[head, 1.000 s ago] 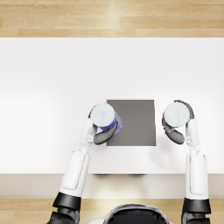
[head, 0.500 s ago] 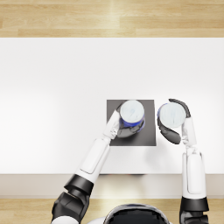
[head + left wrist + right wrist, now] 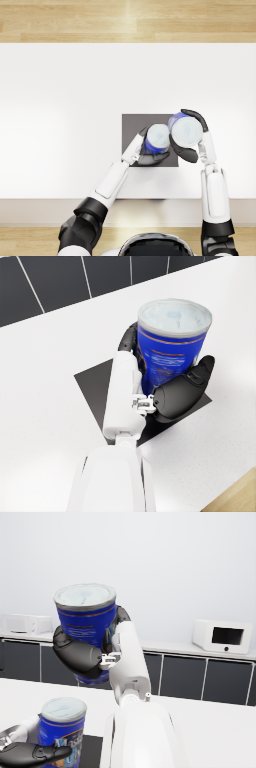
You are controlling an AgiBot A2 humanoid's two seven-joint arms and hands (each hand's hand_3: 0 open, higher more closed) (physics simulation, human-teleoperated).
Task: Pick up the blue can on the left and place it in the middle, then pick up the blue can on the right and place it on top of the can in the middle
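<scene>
A blue can with a pale lid (image 3: 157,138) (image 3: 171,346) (image 3: 63,728) stands upright on the dark square mat (image 3: 134,127) (image 3: 95,383) in the middle of the white table. My left hand (image 3: 148,156) (image 3: 177,396) (image 3: 30,753) still wraps around its side. My right hand (image 3: 189,150) (image 3: 82,654) grips a second blue can (image 3: 185,131) (image 3: 86,624), held upright in the air well above the table, just to the right of the first can and partly over the mat's right edge.
The white table (image 3: 60,110) spreads wide to the left and back, with a wooden floor (image 3: 125,20) beyond. The right wrist view shows a counter with a microwave (image 3: 222,637) far behind.
My left hand has carried its can rightward onto the middle of the mat. My right hand has lifted its can and brought it left toward the mat.
</scene>
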